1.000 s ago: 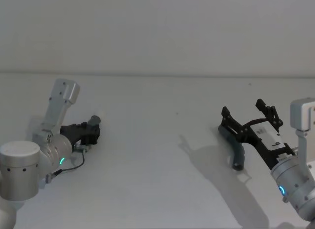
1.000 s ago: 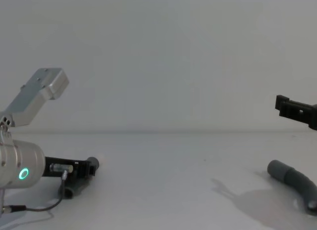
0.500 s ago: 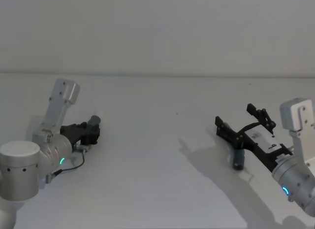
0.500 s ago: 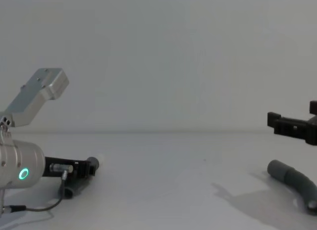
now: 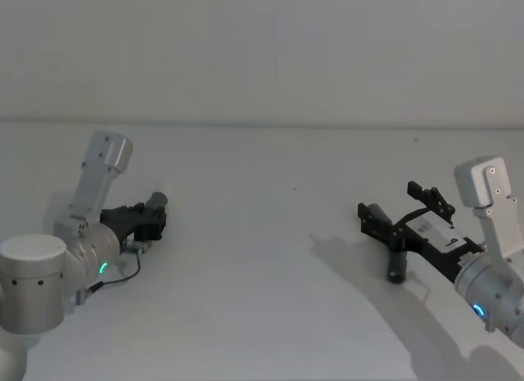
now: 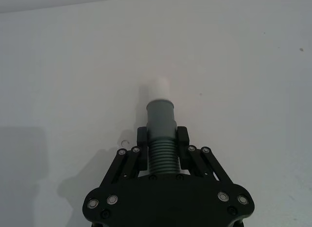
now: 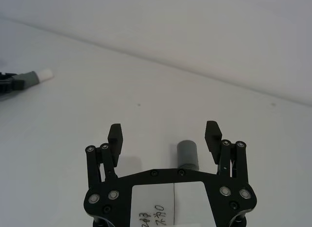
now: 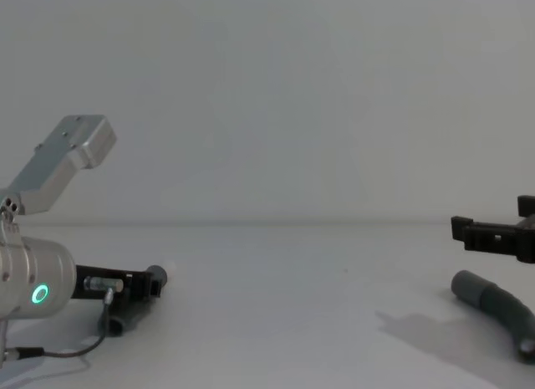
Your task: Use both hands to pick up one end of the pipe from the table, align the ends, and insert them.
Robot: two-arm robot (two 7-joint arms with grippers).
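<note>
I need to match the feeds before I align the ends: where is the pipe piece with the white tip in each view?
Head view: pipe piece at left, held in the left hand.
Chest view: lower left.
Left wrist view: close up in that hand's grip, white tip pointing away.
Right wrist view: small and far off, white tip showing.
Shared landmark: the left hand shut around it; the open right hand hangs above the other piece.

A plain, pale grey wall (image 5: 262, 53) stood behind the work, bare from edge to edge, and met the table (image 5: 246, 332) along one straight, faint seam. The table was a matte white-grey surface, softly and evenly lit, with a diffuse shadow (image 5: 368, 291) lying across its near right side.
</note>
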